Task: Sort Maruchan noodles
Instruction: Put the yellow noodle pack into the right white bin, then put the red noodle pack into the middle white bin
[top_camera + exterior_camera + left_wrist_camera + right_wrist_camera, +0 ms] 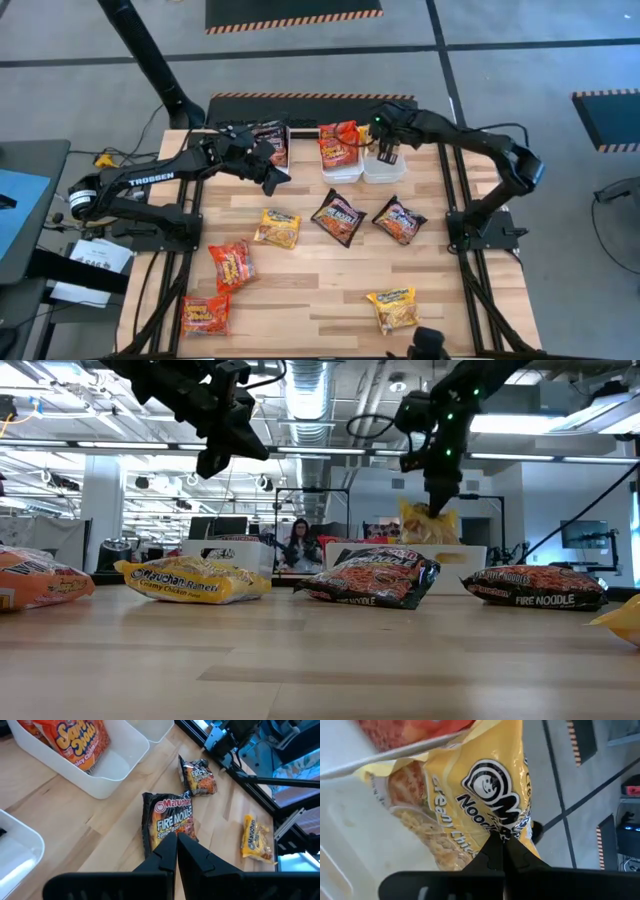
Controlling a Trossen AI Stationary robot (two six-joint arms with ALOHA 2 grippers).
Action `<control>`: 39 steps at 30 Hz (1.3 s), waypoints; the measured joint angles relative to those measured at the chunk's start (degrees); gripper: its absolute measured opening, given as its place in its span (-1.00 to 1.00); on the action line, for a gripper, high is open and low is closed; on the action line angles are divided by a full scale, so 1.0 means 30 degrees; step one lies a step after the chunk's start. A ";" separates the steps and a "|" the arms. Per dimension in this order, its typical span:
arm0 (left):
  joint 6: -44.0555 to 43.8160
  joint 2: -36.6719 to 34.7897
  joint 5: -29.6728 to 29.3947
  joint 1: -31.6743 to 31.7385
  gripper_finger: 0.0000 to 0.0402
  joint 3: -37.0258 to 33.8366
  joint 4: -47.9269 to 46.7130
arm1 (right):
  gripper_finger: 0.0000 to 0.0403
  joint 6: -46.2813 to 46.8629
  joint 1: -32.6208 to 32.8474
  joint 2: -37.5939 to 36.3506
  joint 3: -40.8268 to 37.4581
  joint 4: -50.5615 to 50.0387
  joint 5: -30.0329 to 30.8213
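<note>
My right gripper (388,150) is shut on a yellow Maruchan packet (485,795) over the rightmost of three white bins (385,172) at the table's far side. The middle bin (342,172) holds a red packet (338,142). The left bin holds a dark packet (270,140). My left gripper (275,175) is shut and empty, high above the table near the left bin. Below it, in the left wrist view, lies a dark Fire Noodle packet (167,820). More packets lie flat on the table: a yellow one (278,228), two dark ones (338,215) (400,220), two red ones (232,265) (205,315) and another yellow one (393,308). My right gripper pinches the yellow packet between its two fingers at its upper end (437,512), coming from above and pointing down. The packet hangs upright below the fingers, and its lower part is behind the bin's wall (470,555). I cannot tell whether it rests on the bin's floor.
The bins stand side by side at the far edge. There is bare wood along the table's near edge between the red and yellow packets. A person sits in the room far behind the table (298,540).
</note>
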 joint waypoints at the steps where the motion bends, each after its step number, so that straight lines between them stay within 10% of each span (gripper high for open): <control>1: 0.0098 0.0000 0.0000 0.0002 -1.00 0.0000 0.0000 | -0.99 -0.0078 0.0000 0.0263 0.0000 -0.0048 0.0000; 26: 0.0336 0.0000 0.0007 0.0002 -1.00 0.0000 -0.1051 | -0.37 0.1449 0.0362 0.3393 0.3096 -0.2622 0.0793; 39: 0.0232 0.0000 0.0111 -0.0130 -1.00 0.0000 -0.1166 | -0.34 0.6145 0.2315 0.3363 0.6397 -0.8879 -0.7026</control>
